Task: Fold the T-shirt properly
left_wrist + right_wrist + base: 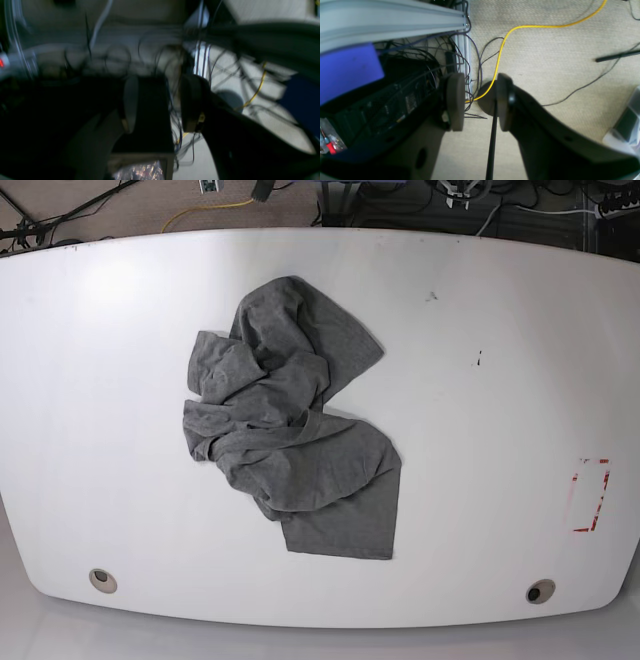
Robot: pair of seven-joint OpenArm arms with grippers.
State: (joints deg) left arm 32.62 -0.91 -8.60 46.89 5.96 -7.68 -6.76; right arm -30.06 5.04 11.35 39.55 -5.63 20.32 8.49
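Observation:
The grey T-shirt [292, 430] lies crumpled in a heap on the white table [500, 380], left of centre in the base view, with one flat part reaching toward the front edge. Neither arm shows in the base view. My left gripper [157, 103] is open in its blurred wrist view, with nothing between its fingers; only cables and floor lie beyond it. My right gripper [480, 105] is open too, hanging over beige carpet off the table, with a gap between its pads and nothing in it.
A red-marked rectangle [590, 495] sits at the table's right side. Two round holes [102, 580] are near the front corners. Under the right gripper run a yellow cable [502, 50], black wires and an aluminium frame rail [395, 17].

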